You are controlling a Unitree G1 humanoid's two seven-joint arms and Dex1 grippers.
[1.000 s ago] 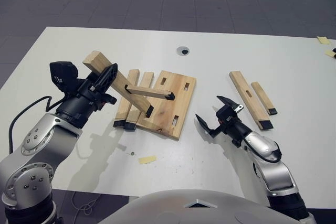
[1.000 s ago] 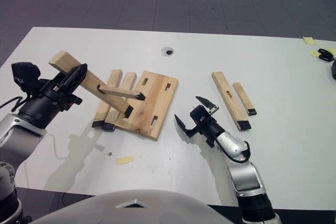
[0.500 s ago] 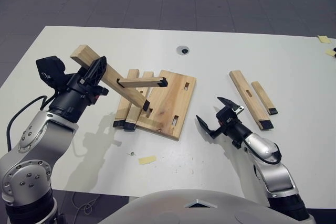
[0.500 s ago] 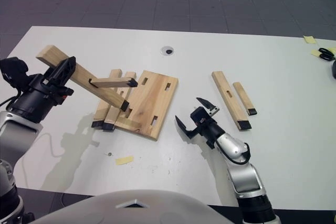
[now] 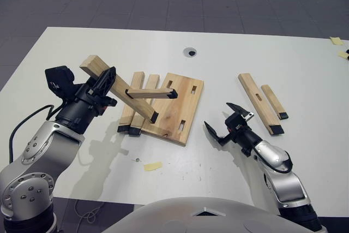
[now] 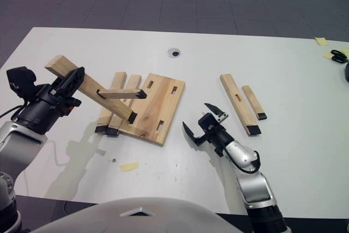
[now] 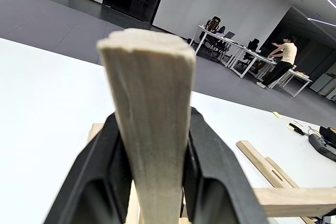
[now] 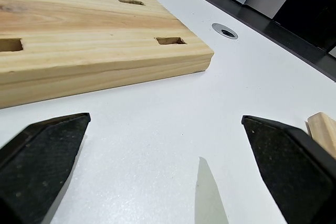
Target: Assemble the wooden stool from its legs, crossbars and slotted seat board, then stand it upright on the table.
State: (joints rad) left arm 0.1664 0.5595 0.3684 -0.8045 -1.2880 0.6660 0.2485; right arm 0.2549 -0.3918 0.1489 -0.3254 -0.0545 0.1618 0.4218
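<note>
Since half a second before, the left gripper (image 5: pixel 103 83) had swung its load back down and rightward toward the seat board, while the right arm had barely shifted.

At the left, that gripper was clamped on the upper part of a wooden leg (image 5: pixel 121 87), which hung tilted above the table (image 5: pixel 218 69), its black-capped foot pointing down at the parts below. A crossbar (image 5: pixel 150 94) stuck out sideways from the leg's middle, over the board. I judged the pair light and stiff, but the joint looked like a push fit only. With the grip far from it, a knock on the crossbar could lever it loose, so a hold nearer the joint would have been steadier.

Beneath lay two more legs (image 5: pixel 128 114) side by side, touching the slotted seat board (image 5: pixel 177 110), whose left edge seemed to rest beside them. The board was flat, rigid and the heaviest piece, and it was best pinched across an edge.

Just right of the board, the right gripper (image 5: pixel 216 114) sat low over the table, fingers spread wide and holding nothing. Farther right lay a slotted leg (image 5: pixel 260 103) and a shorter crossbar (image 5: pixel 274 102), close together.
</note>
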